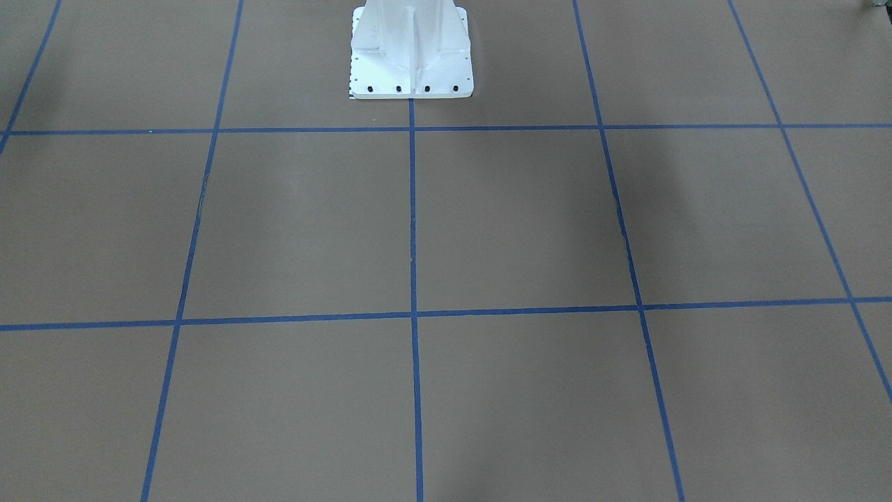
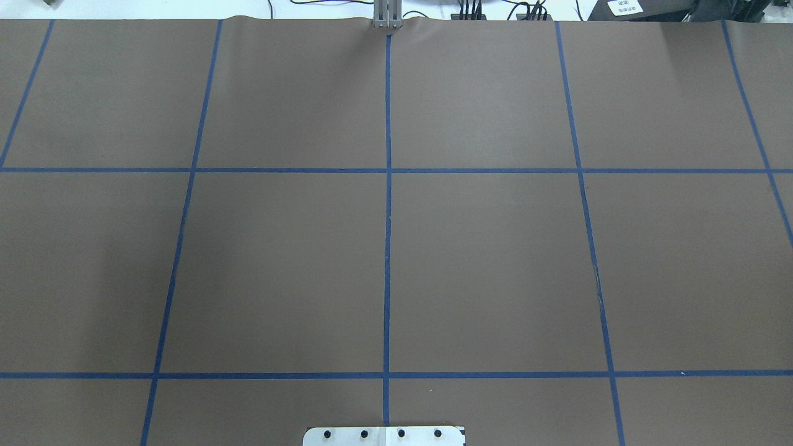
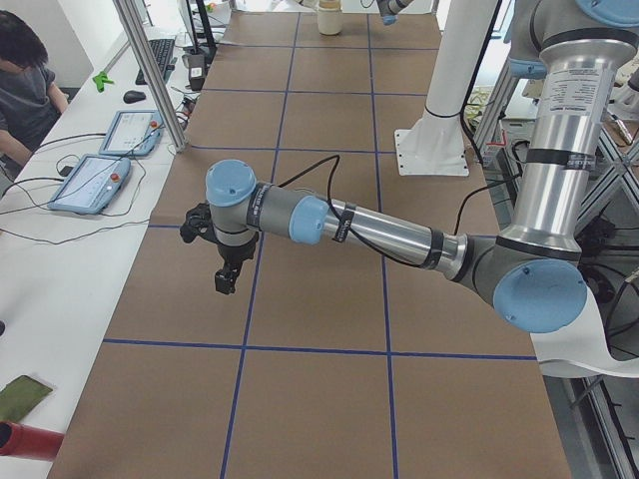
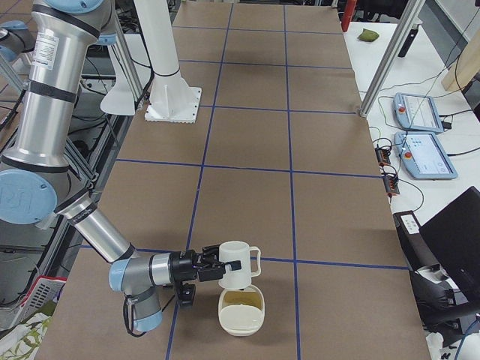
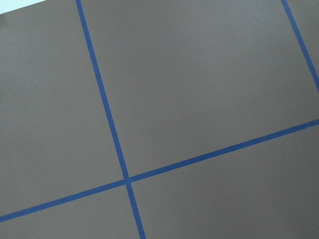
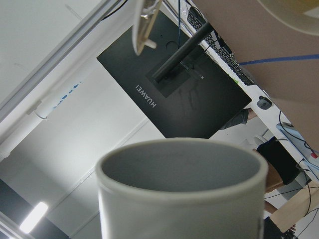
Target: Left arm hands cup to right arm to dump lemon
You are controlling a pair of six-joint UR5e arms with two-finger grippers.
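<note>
Hanging at the right gripper (image 4: 227, 267), the white mug (image 4: 240, 274) sits just above a cream bowl (image 4: 240, 321) near the right-end edge of the bench (image 4: 337, 217), about midway across it. Its handle is turned away from the right arm (image 4: 45, 112). We see this gripper only from the bench's end, so we cannot tell how far its fingers are spread or how firmly they have the mug. The right wrist camera looks across the mug's (image 6: 179, 189) grey inside, with the bowl (image 6: 294, 12) in the top corner. A yellow-green patch (image 4: 241, 300) lies inside the bowl, too small for us to make out. Well apart, toward the opposite end, the left arm (image 3: 379, 230) stretches high over the bench, and the left gripper (image 3: 227, 282) points down. We cannot tell whether it is open. A person (image 3: 22, 90) sits at a side table.
</note>
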